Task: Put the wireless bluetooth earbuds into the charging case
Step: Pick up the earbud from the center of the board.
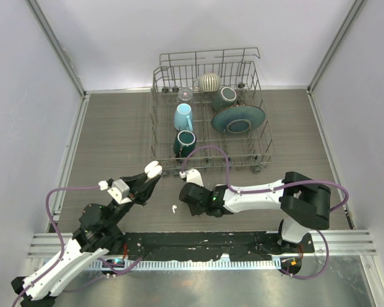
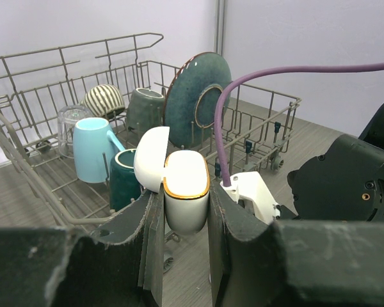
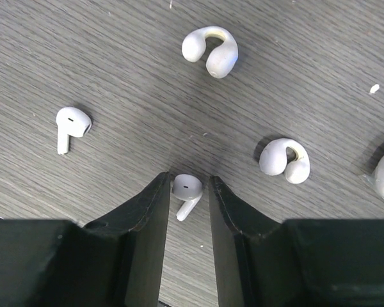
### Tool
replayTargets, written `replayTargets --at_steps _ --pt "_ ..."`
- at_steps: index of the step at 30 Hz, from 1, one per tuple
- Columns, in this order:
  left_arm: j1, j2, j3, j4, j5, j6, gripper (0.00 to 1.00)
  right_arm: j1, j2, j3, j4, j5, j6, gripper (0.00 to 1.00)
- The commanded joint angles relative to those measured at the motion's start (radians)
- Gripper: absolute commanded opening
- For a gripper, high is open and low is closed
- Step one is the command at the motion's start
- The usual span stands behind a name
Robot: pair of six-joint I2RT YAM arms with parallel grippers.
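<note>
Left gripper [image 2: 185, 214] clamped charging case [image 2: 187, 192], lid open. Right gripper [image 3: 189, 192] straddled one earbud [image 3: 187, 187] above table [image 3: 115, 57]; firm grip impossible to confirm. Second earbud [image 3: 70, 125] lay nearby. Light, glossy, probably slippery: pinch across head.

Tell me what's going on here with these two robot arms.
The left end effector is clamped on the white charging case, holding it upright with its lid flipped open. The right end effector is down at the table with one stemmed earbud between its fingers; whether it is actually gripped is unclear. A second stemmed earbud and two clip-style earbuds lie loose nearby.
</note>
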Motion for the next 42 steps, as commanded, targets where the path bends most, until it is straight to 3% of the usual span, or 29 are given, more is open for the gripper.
replayTargets --at_steps 1,42 --pt "0.000 -0.048 0.008 0.039 0.006 -0.004 0.00 0.012 -0.038 0.011 -0.041 0.037 0.019 0.36" --pt "0.000 -0.045 0.009 0.050 0.012 -0.006 0.00 0.004 0.015 0.028 -0.009 0.037 0.001 0.40"
